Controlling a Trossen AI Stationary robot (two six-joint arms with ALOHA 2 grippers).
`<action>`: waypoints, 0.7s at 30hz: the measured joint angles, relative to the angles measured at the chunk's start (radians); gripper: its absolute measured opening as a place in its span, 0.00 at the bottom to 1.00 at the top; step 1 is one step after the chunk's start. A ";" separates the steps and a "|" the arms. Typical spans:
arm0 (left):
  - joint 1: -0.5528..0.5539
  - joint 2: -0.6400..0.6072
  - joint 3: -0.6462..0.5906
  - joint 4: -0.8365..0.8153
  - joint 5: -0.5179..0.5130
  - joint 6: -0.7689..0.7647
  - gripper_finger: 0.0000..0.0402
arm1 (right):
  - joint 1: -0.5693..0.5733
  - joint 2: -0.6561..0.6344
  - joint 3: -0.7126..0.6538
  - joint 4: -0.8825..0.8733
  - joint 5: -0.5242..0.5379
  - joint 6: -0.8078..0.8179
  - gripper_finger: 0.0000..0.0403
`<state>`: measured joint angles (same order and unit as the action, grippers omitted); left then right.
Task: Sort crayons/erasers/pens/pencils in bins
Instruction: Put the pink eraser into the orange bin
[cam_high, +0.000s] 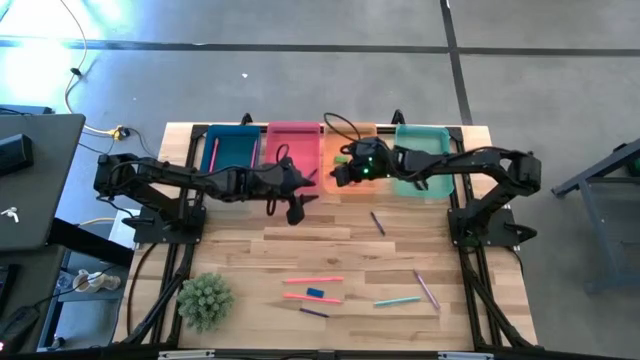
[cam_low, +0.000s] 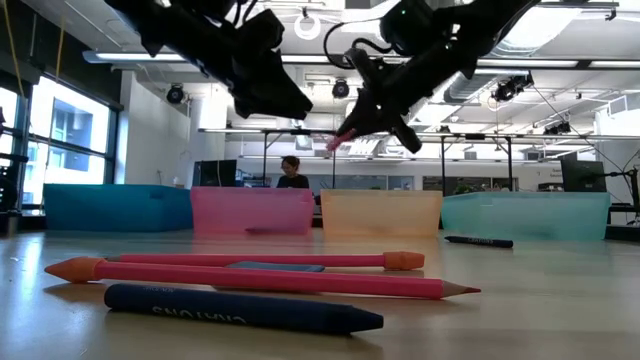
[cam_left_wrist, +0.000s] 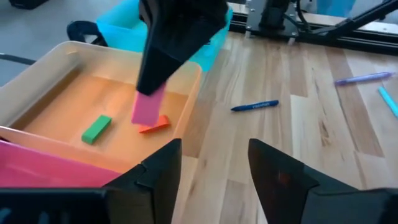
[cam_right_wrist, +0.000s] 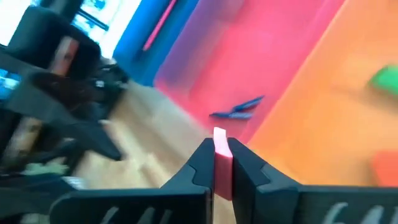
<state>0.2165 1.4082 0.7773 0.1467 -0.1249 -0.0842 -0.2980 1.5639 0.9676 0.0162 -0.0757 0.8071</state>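
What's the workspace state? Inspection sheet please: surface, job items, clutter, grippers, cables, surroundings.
Surface: wooden table, bare wood between the items.
Job's things: four bins along the far edge: blue bin, pink bin, orange bin, teal bin. Green eraser and an orange-red piece lie in the orange bin; pink eraser hangs over it. Blue eraser, pens, pencils and crayons lie loose on the near half.
Clutter: small green plant at the near left corner.
Grippers: right gripper shut on the pink eraser; left gripper open, empty, in front of the pink bin.
Cables: black cable looping over the bins.
Surroundings: person beyond the bins; a second table to the left.
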 joint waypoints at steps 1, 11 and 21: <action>0.003 0.000 0.000 0.000 0.000 -0.001 0.42 | -0.013 0.000 0.000 -0.011 0.011 -0.034 0.02; 0.036 -0.068 0.000 -0.012 -0.016 -0.002 0.41 | -0.104 0.017 0.000 -0.189 0.106 -0.314 0.02; 0.060 -0.242 0.000 -0.188 -0.112 -0.029 0.40 | -0.092 0.100 0.000 -0.254 0.067 -0.312 0.02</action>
<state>0.2768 1.1665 0.7769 -0.0416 -0.2369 -0.1129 -0.3896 1.6642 0.9676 -0.2381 -0.0082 0.4951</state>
